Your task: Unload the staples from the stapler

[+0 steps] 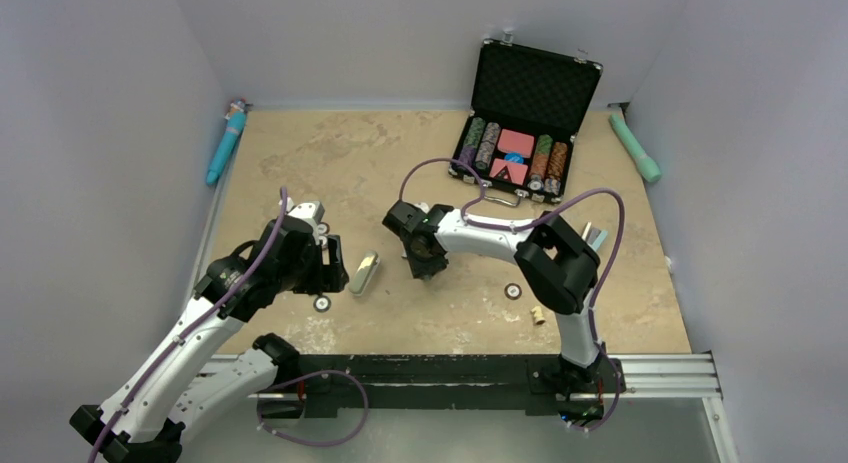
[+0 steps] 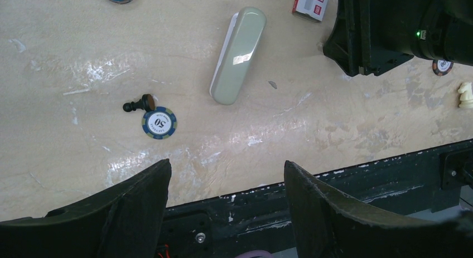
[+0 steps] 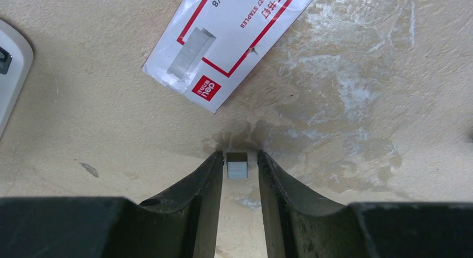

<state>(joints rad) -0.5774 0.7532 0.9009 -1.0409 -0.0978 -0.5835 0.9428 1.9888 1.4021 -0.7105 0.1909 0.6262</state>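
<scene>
1. Okay, my right end effector (image 3: 240, 155) is down at the surface (image 3: 379, 130). Its jaws are narrowed to a slot and the staples (image 3: 237, 166) sit right between the tips. I see a sliver of gap on the right side, so I won't call it a grip yet.
2. To do this well, I'd squeeze square on the block's flat sides, and gently, because a short strip like that could skid out or break apart. Then I'd lift straight up, staying clear of the staple box (image 3: 228, 40) just ahead.
3. My left end effector (image 2: 227, 168) hangs wide open and empty over the near edge of the surface.
4. As for the stapler, I can't pick it out for certain in any view.
5. Here's the count:
   - one block of staples
   - one staple box
   - one shiny oblong piece (image 2: 239, 54)
   - three loose chips (image 2: 159, 122) in the left wrist view
   - one black pawn (image 2: 138, 106)
   - one white chess piece (image 2: 464, 95)
   - two teal tubes (image 1: 225, 143)
   - one open chip case (image 1: 540, 88)
</scene>
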